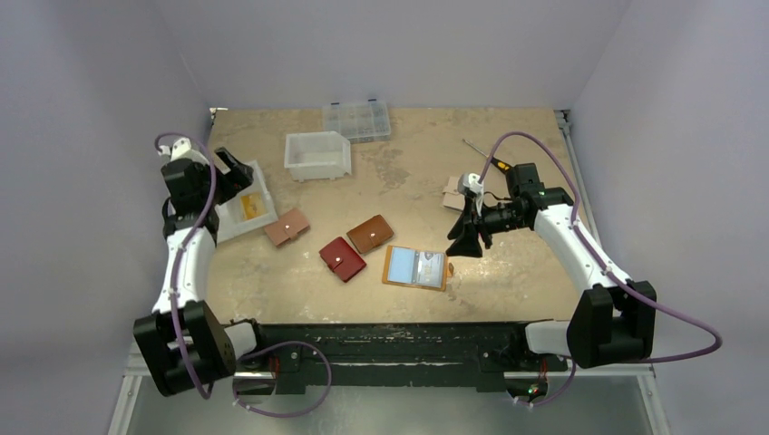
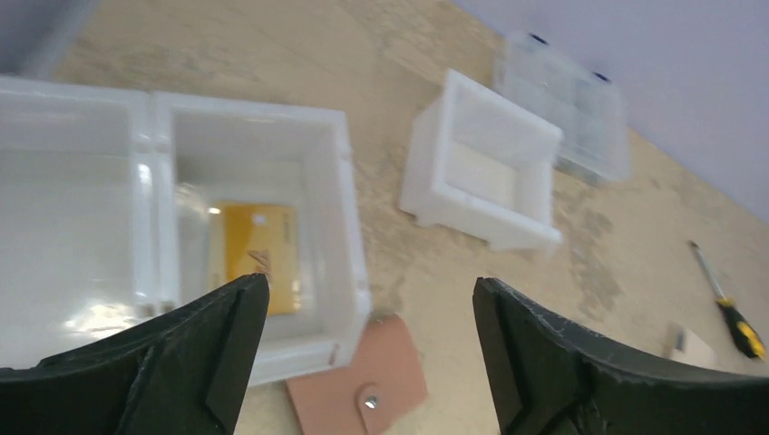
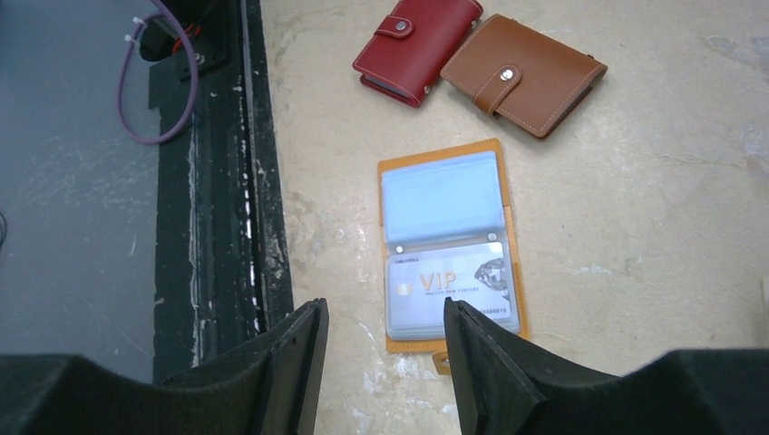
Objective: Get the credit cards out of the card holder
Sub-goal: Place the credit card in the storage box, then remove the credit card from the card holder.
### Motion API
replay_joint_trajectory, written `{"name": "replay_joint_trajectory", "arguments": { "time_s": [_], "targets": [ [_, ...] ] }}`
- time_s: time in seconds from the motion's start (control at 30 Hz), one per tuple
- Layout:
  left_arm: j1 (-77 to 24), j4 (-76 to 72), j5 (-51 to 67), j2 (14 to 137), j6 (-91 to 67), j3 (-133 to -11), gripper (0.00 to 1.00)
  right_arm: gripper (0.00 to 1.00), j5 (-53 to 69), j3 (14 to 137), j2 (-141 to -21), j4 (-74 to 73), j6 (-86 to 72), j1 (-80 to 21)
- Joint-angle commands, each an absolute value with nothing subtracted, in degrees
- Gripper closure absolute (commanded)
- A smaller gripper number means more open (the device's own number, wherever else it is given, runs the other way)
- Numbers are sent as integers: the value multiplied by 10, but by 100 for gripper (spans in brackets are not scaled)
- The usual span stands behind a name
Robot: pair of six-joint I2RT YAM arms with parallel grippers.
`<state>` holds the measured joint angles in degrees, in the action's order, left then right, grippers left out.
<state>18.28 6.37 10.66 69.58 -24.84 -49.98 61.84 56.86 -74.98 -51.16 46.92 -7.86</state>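
Note:
The mustard-yellow card holder (image 1: 416, 267) lies open on the table near the front edge; it also shows in the right wrist view (image 3: 450, 245). Its clear sleeves hold a light blue card (image 3: 442, 196) and a whitish VIP card (image 3: 451, 287). A yellow-orange card (image 2: 259, 255) lies in the white tray (image 2: 349, 208) at the far left, also seen from above (image 1: 254, 208). My left gripper (image 2: 367, 313) is open and empty above the tray's corner. My right gripper (image 3: 383, 349) is open and empty, hovering just right of the card holder (image 1: 465, 243).
A pink wallet (image 1: 287, 227), a dark red wallet (image 1: 342, 258) and a brown wallet (image 1: 370, 233) lie shut left of the card holder. A white bin (image 1: 317, 154) and a clear compartment box (image 1: 356, 120) stand at the back. A screwdriver (image 1: 485, 156) lies at the back right.

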Motion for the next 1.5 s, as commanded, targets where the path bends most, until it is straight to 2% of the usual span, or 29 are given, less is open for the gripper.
{"name": "replay_joint_trajectory", "arguments": {
  "time_s": [0.0, 0.1, 0.17, 0.4, 0.5, 0.67, 0.83, 0.93, 0.97, 1.13, 1.2, 1.3, 1.47],
  "targets": [
    [186, -57, 269, 630, -334, -402, 8, 43, 591, 564, -725, -504, 503, -80],
    [183, -99, 358, 606, -370, -359, 8, 42, 563, 546, -699, -484, 503, -80],
    [159, -117, 376, 583, -386, -331, 9, 42, 550, 531, -684, -469, 507, -80],
    [-25, -68, 378, 540, -376, -301, 13, 41, 531, 488, -663, -454, 576, -80],
    [-105, -64, 340, 522, -383, -278, 15, 41, 530, 468, -653, -444, 604, -81],
    [-275, -80, 199, 521, -418, -245, 16, 38, 534, 449, -650, -450, 656, -82],
    [-427, -166, 91, 604, -447, -252, 17, 38, 537, 448, -655, -461, 670, -82],
    [-469, -241, 79, 679, -460, -266, 19, 39, 542, 451, -661, -447, 636, -83],
    [-475, -267, 79, 704, -465, -269, 20, 41, 543, 451, -665, -438, 619, -83],
    [-483, -390, 87, 812, -497, -273, 24, 68, 515, 467, -705, -389, 516, -116],
    [-484, -438, 89, 846, -506, -276, 27, 76, 479, 472, -727, -367, 482, -148],
    [-490, -469, 86, 875, -513, -284, 30, 83, 425, 487, -768, -349, 451, -198],
    [-507, -499, 82, 910, -515, -292, 36, 93, 380, 507, -815, -331, 400, -221]
  ]
}}
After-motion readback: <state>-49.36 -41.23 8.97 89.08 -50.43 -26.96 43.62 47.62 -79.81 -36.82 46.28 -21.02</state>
